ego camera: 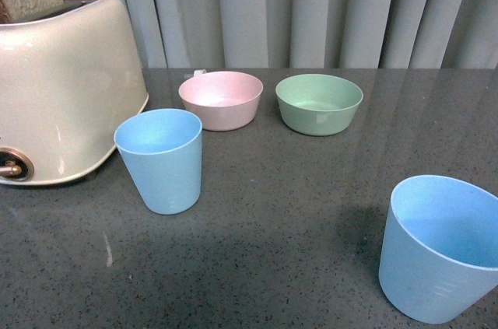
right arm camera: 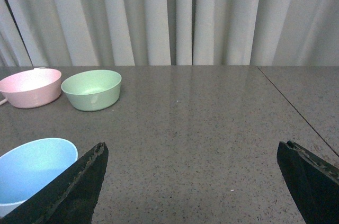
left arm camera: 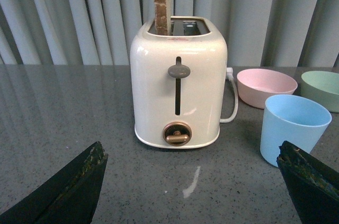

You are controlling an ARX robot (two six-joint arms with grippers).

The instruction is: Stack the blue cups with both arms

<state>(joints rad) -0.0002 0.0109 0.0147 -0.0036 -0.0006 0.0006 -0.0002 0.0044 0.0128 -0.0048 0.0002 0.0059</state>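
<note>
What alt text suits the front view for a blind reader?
Two blue cups stand upright, apart, on a dark table: left cup beside a cream toaster, right cup nearest. A pink bowl and green bowl sit behind them.

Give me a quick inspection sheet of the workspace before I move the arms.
Surface: dark speckled counter, one pale smear before the toaster.
Job's things: two blue cups upright, apart, unstacked; left cup by toaster, right cup nearer the camera.
Clutter: toaster holding toast; pink bowl and green bowl side by side behind.
Tools: left tool and right tool open, empty.
Cables: white toaster cord beside pink bowl.
Surroundings: grey curtain.
</note>
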